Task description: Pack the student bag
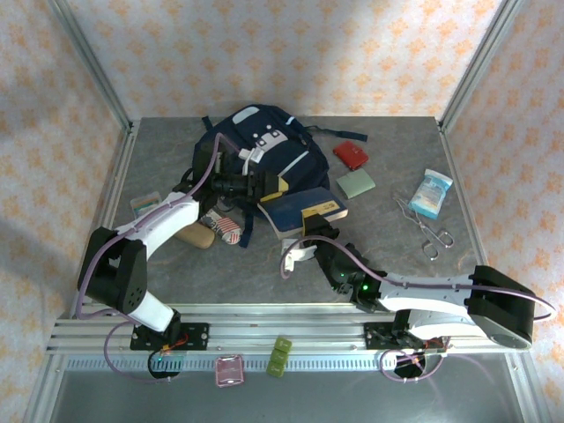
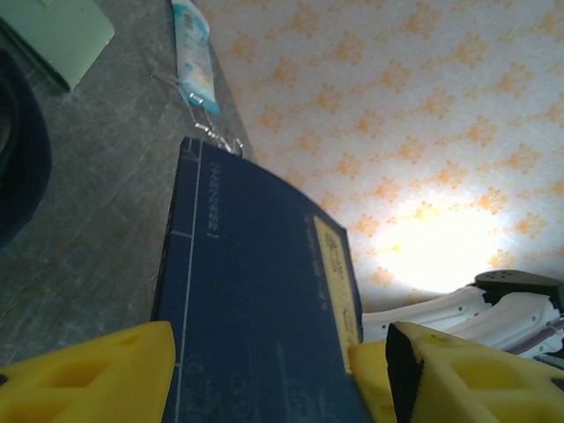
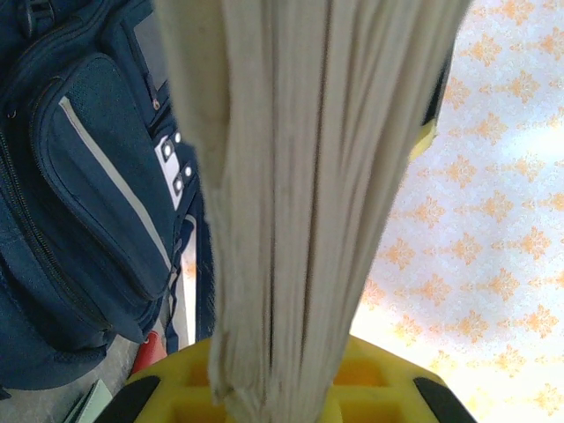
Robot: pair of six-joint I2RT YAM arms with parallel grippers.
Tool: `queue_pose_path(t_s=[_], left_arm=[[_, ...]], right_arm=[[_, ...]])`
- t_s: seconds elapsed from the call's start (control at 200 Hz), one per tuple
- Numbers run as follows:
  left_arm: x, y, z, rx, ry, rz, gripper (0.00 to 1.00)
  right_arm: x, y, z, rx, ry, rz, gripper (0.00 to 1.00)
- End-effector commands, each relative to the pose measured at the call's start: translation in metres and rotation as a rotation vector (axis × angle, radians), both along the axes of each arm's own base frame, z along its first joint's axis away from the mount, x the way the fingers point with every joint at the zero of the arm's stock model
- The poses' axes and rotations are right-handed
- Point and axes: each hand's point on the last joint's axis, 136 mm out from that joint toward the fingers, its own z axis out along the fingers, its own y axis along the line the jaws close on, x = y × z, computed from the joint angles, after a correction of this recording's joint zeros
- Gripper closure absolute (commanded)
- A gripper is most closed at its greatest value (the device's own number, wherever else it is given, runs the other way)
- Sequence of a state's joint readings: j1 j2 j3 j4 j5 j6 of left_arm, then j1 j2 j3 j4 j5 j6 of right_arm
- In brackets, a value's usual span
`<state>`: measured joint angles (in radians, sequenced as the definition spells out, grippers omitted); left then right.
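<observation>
The navy student bag (image 1: 256,141) lies at the back middle of the table, its front pocket and white stripe close on the left in the right wrist view (image 3: 79,176). A stack of blue patterned books (image 1: 304,210) leans at the bag's near right side. My right gripper (image 1: 310,229) is shut on the stack's near edge, and the pale page edges (image 3: 300,176) rise straight out of its yellow jaws (image 3: 282,392). My left gripper (image 1: 264,183) hovers at the bag's front, jaws apart. The dark blue cover (image 2: 256,308) lies just beyond its yellow fingers (image 2: 282,344).
A red wallet (image 1: 351,154), a green pad (image 1: 356,183), a tissue pack (image 1: 431,194) and scissors (image 1: 427,231) lie to the right. A striped item (image 1: 222,225), a tan object (image 1: 192,236) and a small case (image 1: 145,203) sit to the left. Metal frame posts bound the table.
</observation>
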<state>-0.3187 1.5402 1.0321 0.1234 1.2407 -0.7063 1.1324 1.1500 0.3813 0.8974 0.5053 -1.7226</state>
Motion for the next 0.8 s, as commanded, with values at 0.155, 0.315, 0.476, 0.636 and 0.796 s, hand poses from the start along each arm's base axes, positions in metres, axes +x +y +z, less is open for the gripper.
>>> queue_pose_path(t_s=[0.155, 0.315, 0.476, 0.636, 0.796], left_arm=[[-0.005, 0.014, -0.031, 0.159, 0.024, -0.011, 0.35], [-0.001, 0.012, -0.015, 0.062, 0.012, 0.001, 0.35], [-0.004, 0.009, -0.001, 0.005, 0.027, -0.019, 0.38], [-0.02, -0.005, 0.033, -0.126, -0.012, -0.073, 0.45], [-0.03, -0.009, 0.026, -0.113, 0.004, -0.107, 0.9]], right_arm=[[-0.004, 0.004, 0.056, 0.152, -0.103, 0.011, 1.0], [-0.005, 0.009, 0.052, 0.136, -0.1, 0.031, 1.0], [-0.006, 0.016, 0.04, 0.096, -0.073, 0.056, 1.0], [-0.002, 0.022, 0.019, 0.055, -0.055, 0.047, 1.0], [0.007, 0.019, 0.013, 0.057, -0.038, 0.018, 1.0]])
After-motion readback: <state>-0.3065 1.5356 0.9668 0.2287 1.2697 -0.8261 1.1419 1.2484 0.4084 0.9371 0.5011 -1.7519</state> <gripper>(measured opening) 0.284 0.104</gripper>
